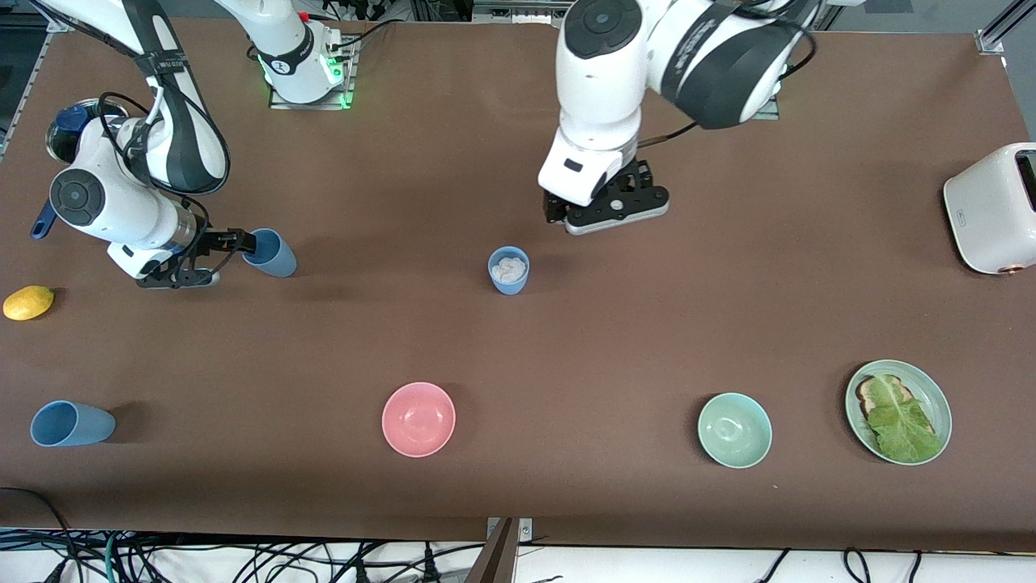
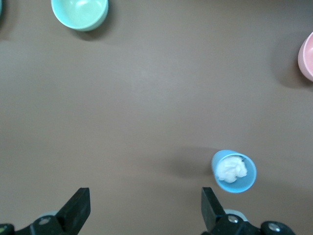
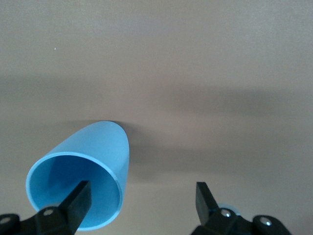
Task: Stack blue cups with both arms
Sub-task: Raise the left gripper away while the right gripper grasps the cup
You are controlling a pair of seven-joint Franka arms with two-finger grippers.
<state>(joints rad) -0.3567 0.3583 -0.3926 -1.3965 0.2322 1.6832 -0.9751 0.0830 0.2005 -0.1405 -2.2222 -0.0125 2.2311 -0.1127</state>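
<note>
Three blue cups are on the brown table. One blue cup (image 1: 271, 253) (image 3: 105, 142) stands upright toward the right arm's end, its mouth facing my right gripper (image 1: 241, 243) (image 3: 142, 193). That gripper is open, with one finger (image 3: 78, 198) inside the cup's mouth and the other outside it. A second blue cup (image 1: 508, 270) (image 2: 234, 171) stands upright mid-table with something white inside. My left gripper (image 1: 615, 206) (image 2: 145, 196) hangs open and empty over the table beside it. A third blue cup (image 1: 71, 423) stands upright near the front camera.
A pink bowl (image 1: 418, 419) (image 2: 308, 56) and a mint-green bowl (image 1: 734, 430) (image 2: 79, 12) sit nearer the front camera. A green plate (image 1: 939, 397) with toast and lettuce and a white toaster (image 1: 991, 206) are at the left arm's end. A lemon (image 1: 28, 302) lies near the right arm.
</note>
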